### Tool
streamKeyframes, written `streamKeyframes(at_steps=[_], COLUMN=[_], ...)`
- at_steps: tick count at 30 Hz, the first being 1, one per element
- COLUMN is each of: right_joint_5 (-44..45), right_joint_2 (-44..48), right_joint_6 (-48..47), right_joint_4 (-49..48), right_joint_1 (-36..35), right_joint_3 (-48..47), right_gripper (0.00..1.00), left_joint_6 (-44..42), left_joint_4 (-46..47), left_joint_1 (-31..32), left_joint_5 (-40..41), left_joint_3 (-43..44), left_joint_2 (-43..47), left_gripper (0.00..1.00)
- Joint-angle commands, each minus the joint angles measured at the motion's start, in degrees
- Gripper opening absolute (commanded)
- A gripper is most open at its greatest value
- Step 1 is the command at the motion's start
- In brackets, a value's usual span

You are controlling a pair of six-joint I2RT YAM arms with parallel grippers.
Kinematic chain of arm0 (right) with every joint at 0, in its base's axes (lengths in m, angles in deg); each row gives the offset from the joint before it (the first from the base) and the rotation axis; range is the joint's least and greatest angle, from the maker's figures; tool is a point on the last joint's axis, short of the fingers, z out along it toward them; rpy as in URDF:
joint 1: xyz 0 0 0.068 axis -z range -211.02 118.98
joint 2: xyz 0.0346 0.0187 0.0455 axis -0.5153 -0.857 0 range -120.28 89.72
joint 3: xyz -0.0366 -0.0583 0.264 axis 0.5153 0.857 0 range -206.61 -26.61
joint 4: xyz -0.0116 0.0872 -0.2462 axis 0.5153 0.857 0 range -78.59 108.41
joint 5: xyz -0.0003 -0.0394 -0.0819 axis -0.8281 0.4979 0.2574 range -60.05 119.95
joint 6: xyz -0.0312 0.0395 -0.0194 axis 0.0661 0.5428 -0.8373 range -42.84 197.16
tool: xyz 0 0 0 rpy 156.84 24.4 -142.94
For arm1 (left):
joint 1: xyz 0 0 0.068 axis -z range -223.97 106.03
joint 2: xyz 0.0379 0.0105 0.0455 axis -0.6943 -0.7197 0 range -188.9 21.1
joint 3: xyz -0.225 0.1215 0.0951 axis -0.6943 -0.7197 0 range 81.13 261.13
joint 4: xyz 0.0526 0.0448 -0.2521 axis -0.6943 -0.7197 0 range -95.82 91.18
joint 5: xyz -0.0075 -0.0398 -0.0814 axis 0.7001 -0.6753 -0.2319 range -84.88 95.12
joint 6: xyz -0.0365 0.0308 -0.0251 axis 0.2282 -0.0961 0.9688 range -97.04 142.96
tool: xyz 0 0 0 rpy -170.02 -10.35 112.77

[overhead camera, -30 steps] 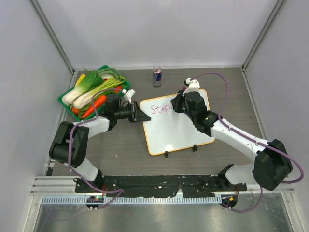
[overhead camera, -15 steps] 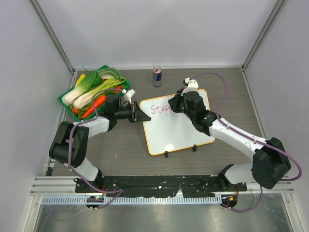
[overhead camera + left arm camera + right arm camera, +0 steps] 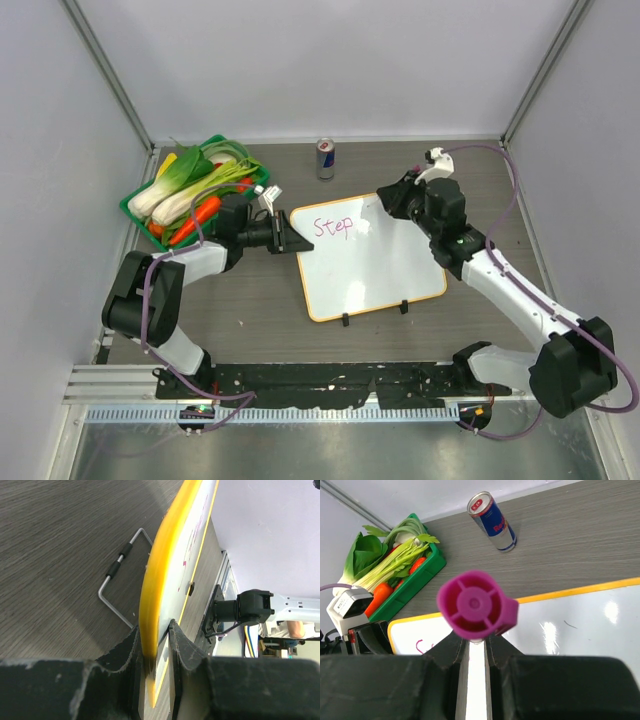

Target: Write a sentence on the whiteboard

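The left gripper (image 3: 284, 239) pinches the whiteboard (image 3: 372, 272) by its rim, a good spot; it looks thin, stiff and light. The right gripper (image 3: 474, 647) squeezes a pink marker (image 3: 475, 605), probably slippery.

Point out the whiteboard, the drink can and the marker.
whiteboard (image 3: 372, 272): top external view, bare white surface below the writing.
drink can (image 3: 325, 160): top external view, middle of its body.
marker (image 3: 472, 605): right wrist view, magenta cap end.
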Motion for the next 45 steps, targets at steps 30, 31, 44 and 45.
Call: streamKeyframes(at_steps=[30,31,44,45], right_joint_5=[7.0,7.2,10.0,9.9], right_joint_2=[8.1,7.8,1.4,1.3], right_joint_6=[-12.6,-12.4,-11.9,-11.8], right_joint_4=[2.6,2.4,-0.2,-0.4], right_joint_1=[-4.8,-4.9,-5.0,-5.1], right_joint_3=[2.3,2.1,-1.3,-1.4], right_gripper=[0.01,0.01,0.01,0.01], left_joint_6=[-7.4,-7.4,-7.6,-7.6], left_joint_4=[-10.1,-10.2,-10.1,-10.1], left_joint_1=[2.1,2.2,2.1,2.1], left_joint_5=[7.0,7.0,6.6,6.5], left_joint_3=[0.5,0.4,0.7,0.7], left_joint_2=[-0.1,-0.1,-0.8,-0.7], left_gripper=[0.0,0.0,0.0,0.0])
